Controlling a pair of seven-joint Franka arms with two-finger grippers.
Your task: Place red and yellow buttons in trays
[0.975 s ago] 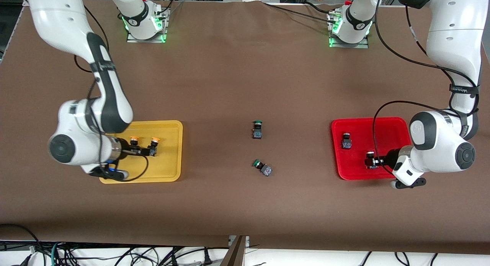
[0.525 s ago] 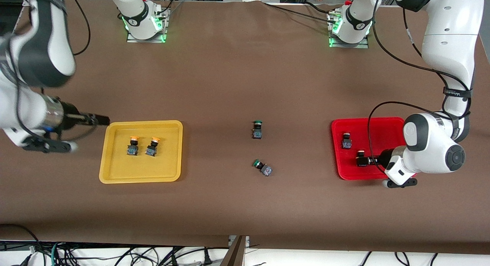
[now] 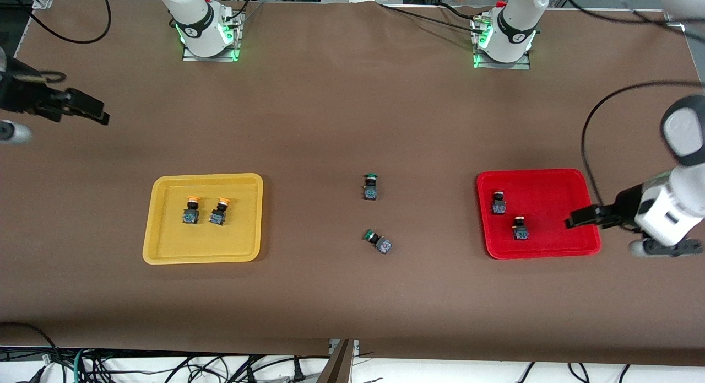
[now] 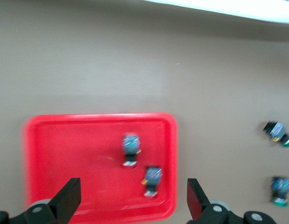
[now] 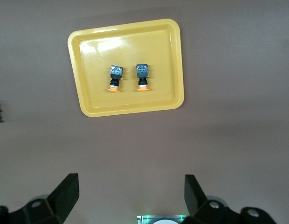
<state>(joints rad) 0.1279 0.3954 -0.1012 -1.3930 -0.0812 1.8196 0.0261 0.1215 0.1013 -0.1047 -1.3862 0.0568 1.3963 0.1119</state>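
Observation:
Two yellow-capped buttons point(image 3: 191, 209) point(image 3: 219, 211) lie side by side in the yellow tray point(image 3: 242, 228). Two red-capped buttons point(image 3: 499, 202) point(image 3: 519, 227) lie in the red tray point(image 3: 551, 195). My left gripper point(image 3: 575, 217) is open and empty, raised over the red tray's edge at the left arm's end. Its wrist view shows the red tray point(image 4: 70, 149) with both buttons point(image 4: 130, 149) point(image 4: 152, 179) between its fingers point(image 4: 65, 200). My right gripper point(image 3: 88, 108) is open and empty, high over bare table. Its wrist view shows the yellow tray point(image 5: 163, 46) and both buttons point(image 5: 115, 77) point(image 5: 142, 75).
Two green-capped buttons lie on the brown table between the trays, one straight point(image 3: 370, 186), one slanted, nearer the front camera. They also show in the left wrist view point(image 4: 277, 133) point(image 4: 279, 189). The arm bases point(image 3: 206, 33) point(image 3: 504, 36) stand along the table's back edge.
The left gripper let go of a red button in the red tray and rose away. The right gripper left the yellow buttons and lifted off toward the right arm's end.

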